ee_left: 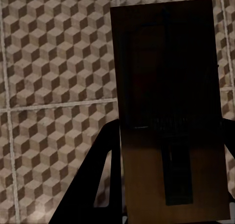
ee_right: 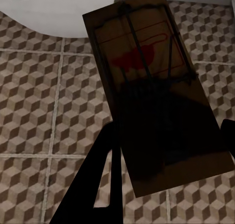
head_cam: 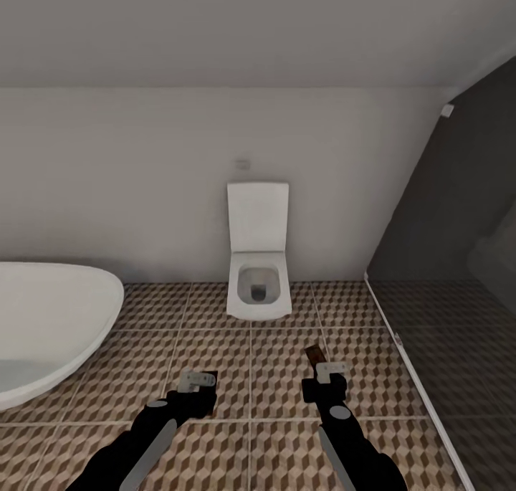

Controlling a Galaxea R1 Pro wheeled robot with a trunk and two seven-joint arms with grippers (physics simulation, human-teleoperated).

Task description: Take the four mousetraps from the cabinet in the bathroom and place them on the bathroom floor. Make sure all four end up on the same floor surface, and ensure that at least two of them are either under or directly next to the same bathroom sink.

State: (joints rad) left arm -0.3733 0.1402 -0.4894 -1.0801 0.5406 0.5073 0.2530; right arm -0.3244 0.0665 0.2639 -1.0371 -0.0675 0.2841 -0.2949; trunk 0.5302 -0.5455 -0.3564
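My left gripper (head_cam: pixel 198 385) is shut on a mousetrap (head_cam: pixel 208 399), a dark wooden board seen close up in the left wrist view (ee_left: pixel 166 111) above the bathroom floor (ee_left: pixel 54 87). My right gripper (head_cam: pixel 322 373) is shut on a second mousetrap (head_cam: pixel 313 355). In the right wrist view this mousetrap (ee_right: pixel 152 87) shows its metal spring bars and a red mark. Both grippers hover low over the cube-patterned bathroom floor (head_cam: pixel 215 312), in front of the toilet. The cabinet and the sink are out of view.
A white square toilet (head_cam: pixel 258 276) stands against the far wall, straight ahead. A white oval bathtub (head_cam: pixel 50 319) lies at the left. The dark glass-walled shower (head_cam: pixel 459 348) closes off the right side. Open tiles lie between them.
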